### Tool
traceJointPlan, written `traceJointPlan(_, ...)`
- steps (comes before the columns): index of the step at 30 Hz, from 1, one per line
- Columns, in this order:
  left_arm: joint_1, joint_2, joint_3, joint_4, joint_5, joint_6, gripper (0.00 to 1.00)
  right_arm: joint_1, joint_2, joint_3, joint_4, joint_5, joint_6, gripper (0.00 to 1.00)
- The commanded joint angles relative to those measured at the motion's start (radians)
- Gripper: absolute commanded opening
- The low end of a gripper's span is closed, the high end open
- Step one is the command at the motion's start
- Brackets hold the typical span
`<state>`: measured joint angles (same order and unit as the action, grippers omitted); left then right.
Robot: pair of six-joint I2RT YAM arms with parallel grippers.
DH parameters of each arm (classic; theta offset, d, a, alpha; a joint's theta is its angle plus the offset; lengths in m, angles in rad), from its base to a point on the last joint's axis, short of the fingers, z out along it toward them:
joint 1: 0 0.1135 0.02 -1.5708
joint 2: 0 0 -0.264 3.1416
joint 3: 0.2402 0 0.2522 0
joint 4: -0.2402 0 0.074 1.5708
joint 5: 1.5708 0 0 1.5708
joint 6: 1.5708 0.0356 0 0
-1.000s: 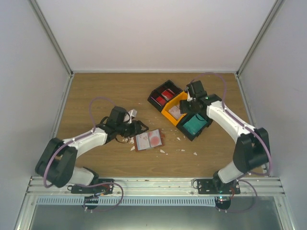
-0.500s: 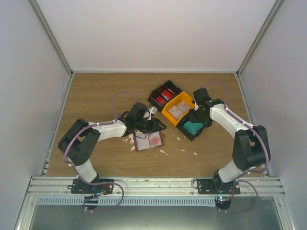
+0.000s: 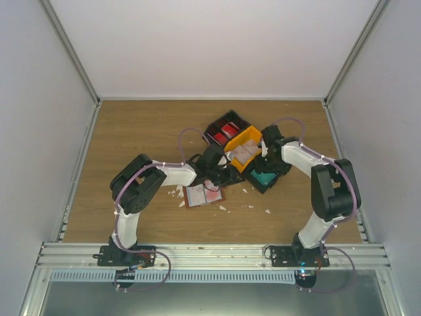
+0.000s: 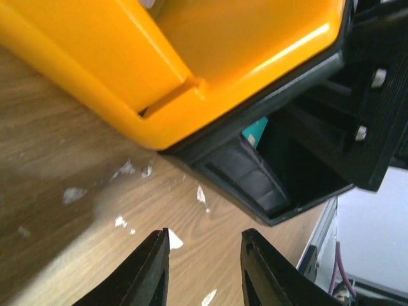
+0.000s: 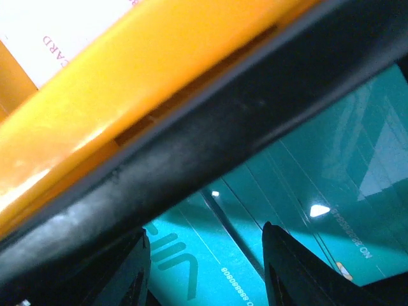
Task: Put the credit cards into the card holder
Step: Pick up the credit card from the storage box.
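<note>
Top view: holder (image 3: 204,194) lies open on the table (image 3: 131,131), centre frame, just lower left of the tray (image 3: 237,140). Red cards (image 3: 228,130) sit in the tray's upper-left bin. Left gripper (image 4: 204,271): fingers apart, nothing between them, low over scraps (image 4: 71,194) by the tray's orange corner. Right gripper (image 5: 205,268): fingers apart, inside the lower-right bin, just over the teal card (image 5: 306,191); contact cannot be told. Whitish card (image 5: 57,32) is in the orange bin.
</note>
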<state>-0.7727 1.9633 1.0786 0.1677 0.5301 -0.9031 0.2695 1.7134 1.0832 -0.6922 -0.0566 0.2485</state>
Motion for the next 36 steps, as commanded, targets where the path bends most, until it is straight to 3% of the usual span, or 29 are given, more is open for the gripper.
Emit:
traceJointPlan(1, -0.024, 0.052, 0.060, 0.037, -0.061, -0.013, 0.33, -0.010, 0.024, -0.021, 0.022, -0.033, -0.021, 0.48)
traceJointPlan(6, -0.034, 0.107, 0.095, 0.054, -0.106, -0.037, 0.30, -0.010, 0.035, -0.040, 0.021, -0.083, -0.019, 0.38)
traceJointPlan(15, -0.036, 0.151, 0.138, 0.051, -0.124, -0.038, 0.30, -0.007, 0.043, -0.055, 0.018, -0.132, -0.026, 0.39)
traceJointPlan(27, -0.036, 0.171, 0.168, 0.016, -0.117, -0.023, 0.27, 0.010, -0.072, -0.047, -0.042, -0.152, 0.000, 0.20)
traceJointPlan(36, -0.036, 0.163, 0.160, 0.006, -0.121, -0.019, 0.27, 0.022, -0.121, -0.079, -0.060, -0.209, 0.003, 0.17)
